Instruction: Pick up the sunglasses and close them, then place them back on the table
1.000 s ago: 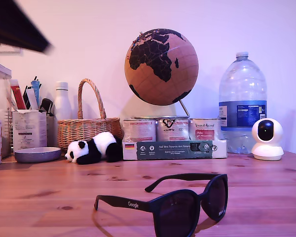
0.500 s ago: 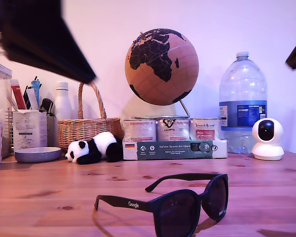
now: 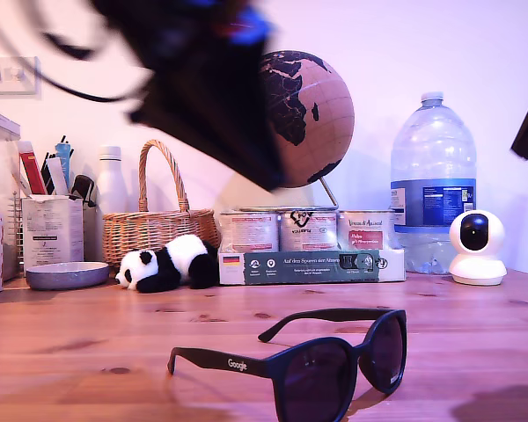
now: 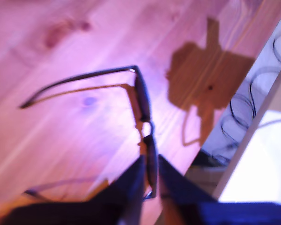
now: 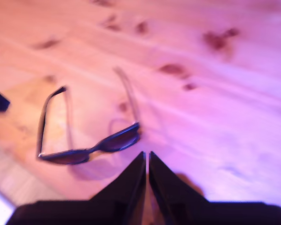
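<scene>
Sitting open on the tabletop [image 3: 88, 334], arms unfolded, the sunglasses [image 3: 312, 365] lie untouched. My first gripper [image 4: 150, 176] hangs above them, fingers [image 4: 131, 180] narrowly parted, gripping nothing, though the blur makes this uncertain. My second gripper [image 5: 147, 161] hovers nearby, its fingers nearly together, empty.

The table [image 3: 88, 343] is reddish pine wood, smooth, with grain and dark knots. Below my first gripper [image 4: 149, 185] the sunglasses [image 3: 312, 360] look like matt dark plastic with glossy dark lenses. Beyond them stand a woven wicker basket [image 3: 154, 224], a plush panda [image 3: 169, 262], a clear plastic bottle [image 3: 433, 185], metal tins [image 3: 306, 230] and a cork-like globe [image 3: 312, 119].
</scene>
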Motion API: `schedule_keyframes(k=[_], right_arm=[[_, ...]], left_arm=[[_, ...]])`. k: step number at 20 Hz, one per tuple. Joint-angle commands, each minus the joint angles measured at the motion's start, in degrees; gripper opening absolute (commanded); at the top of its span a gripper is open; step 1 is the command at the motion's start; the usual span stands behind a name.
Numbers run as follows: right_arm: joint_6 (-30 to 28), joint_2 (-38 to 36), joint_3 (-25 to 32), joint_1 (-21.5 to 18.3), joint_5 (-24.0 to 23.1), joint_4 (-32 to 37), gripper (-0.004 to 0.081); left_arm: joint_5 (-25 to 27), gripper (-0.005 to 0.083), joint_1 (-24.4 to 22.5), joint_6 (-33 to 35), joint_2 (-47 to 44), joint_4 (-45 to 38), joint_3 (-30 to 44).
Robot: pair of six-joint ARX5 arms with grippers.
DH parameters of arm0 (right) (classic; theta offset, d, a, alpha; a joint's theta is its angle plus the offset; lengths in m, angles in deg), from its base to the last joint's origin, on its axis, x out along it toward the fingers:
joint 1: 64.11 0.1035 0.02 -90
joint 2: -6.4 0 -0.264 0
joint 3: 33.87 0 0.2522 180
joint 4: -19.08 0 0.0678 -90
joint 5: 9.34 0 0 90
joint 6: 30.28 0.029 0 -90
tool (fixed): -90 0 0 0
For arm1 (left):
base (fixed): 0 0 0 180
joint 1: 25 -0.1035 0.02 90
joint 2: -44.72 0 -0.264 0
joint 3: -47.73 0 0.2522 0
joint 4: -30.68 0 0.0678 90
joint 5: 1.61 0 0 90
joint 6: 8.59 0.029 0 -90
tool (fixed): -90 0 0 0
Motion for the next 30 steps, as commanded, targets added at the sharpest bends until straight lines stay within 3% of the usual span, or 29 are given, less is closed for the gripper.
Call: schedule_keyframes(k=[1, 8, 11, 19, 30], right_arm=[[-0.5, 0.3, -0.2, 0.2, -1.3, -0.2, -0.0013], [-1.8, 0.3, -0.2, 0.2, -4.2, -0.4, -0.0013], [-1.8, 0.3, -0.2, 0.2, -4.2, -0.4, -0.0013], [-3.3, 0.3, -0.2, 0.2, -4.8, -0.2, -0.0013], [-7.6, 0.3, -0.3, 0.2, -9.7, 0.0, -0.0013]], left_arm=[[0.0, 0.0273, 1.0, -0.2, 5.1, 2.1, -2.5], [5.7, 0.0283, 3.4, 0.3, 16.4, 8.2, -12.1], [5.9, 0.0369, 4.0, 0.3, 19.7, 9.1, -14.2], [6.0, 0.0373, 4.2, 0.2, 23.9, 6.3, -15.0], [6.0, 0.0372, 4.5, 0.2, 28.4, 5.9, -15.0]])
